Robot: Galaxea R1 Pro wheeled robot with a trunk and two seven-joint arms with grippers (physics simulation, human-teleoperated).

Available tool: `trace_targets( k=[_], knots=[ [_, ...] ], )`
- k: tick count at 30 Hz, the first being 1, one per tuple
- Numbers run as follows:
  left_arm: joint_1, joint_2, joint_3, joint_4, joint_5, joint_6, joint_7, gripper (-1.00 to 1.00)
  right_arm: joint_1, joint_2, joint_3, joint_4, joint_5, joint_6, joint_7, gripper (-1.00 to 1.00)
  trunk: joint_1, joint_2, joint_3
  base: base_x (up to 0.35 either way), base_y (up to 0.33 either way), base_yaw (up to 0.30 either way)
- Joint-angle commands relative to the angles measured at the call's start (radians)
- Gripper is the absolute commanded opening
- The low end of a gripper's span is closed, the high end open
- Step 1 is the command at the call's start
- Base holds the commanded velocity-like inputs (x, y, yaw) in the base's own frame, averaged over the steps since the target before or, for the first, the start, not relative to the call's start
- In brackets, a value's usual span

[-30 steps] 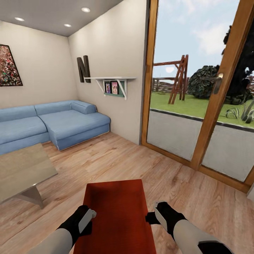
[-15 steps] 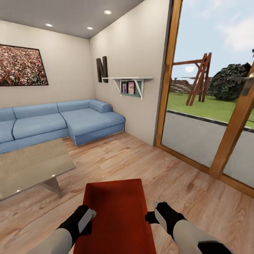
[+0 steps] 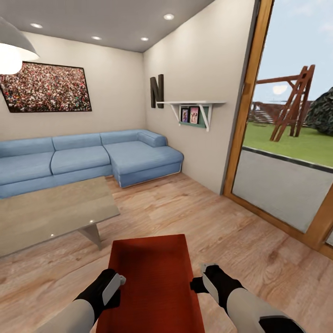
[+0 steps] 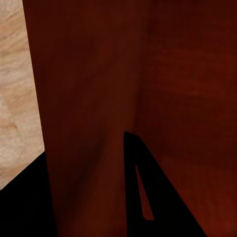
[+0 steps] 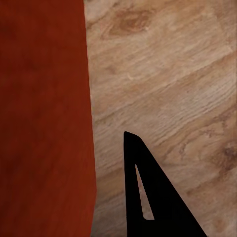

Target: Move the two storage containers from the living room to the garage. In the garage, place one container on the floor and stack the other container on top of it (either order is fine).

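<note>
One orange-red storage container [image 3: 155,282] sits low in the middle of the head view, lifted above the wood-plank floor [image 3: 240,249] between the two arms, its long axis pointing away from the robot. It is lidless, and the part of its inside that shows holds nothing. The left hand [image 3: 112,287] is against its left long side and the right hand [image 3: 202,281] against its right long side, so the box is held by its side walls, the left hand's fingers on either side of the left wall; whether the right hand's own fingers are apart or together, I cannot tell. In the left wrist view the dark red wall [image 4: 128,98] takes up most of the picture, with a black finger [image 4: 143,192] in front of it and a strip of floor to one side. In the right wrist view the container's wall [image 5: 44,118] stands next to planks, with one black finger [image 5: 148,192] over the floor just beside the box.

Further out in the living room stand one low coffee table [image 3: 51,212], one long blue corner sofa [image 3: 92,157], one framed picture [image 3: 46,88] on the wall, one large dark letter N [image 3: 157,91], one white wall shelf [image 3: 194,108] carrying two small framed photos, and glass garden doors [image 3: 286,162] with wooden frames. Four ceiling spotlights are lit, and one lamp shade [image 3: 14,46] shows beside the framed picture.
</note>
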Motion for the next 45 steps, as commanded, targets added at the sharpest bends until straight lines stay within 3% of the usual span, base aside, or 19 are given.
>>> trace_targets(
  k=[1,45],
  knots=[
    [0.0,0.001,-0.003,-0.002,-0.042,0.017,0.011,-1.0,0.0,-0.004,0.01,-0.002,0.04,0.009,-0.007,-1.0,0.0,-0.001,-0.001,0.0,0.0,0.291],
    [0.0,0.005,-0.002,-0.002,-0.042,0.016,0.011,-1.0,0.0,-0.004,0.009,-0.002,0.04,0.008,-0.009,-1.0,0.0,-0.001,-0.001,0.0,0.0,0.291]
  ],
)
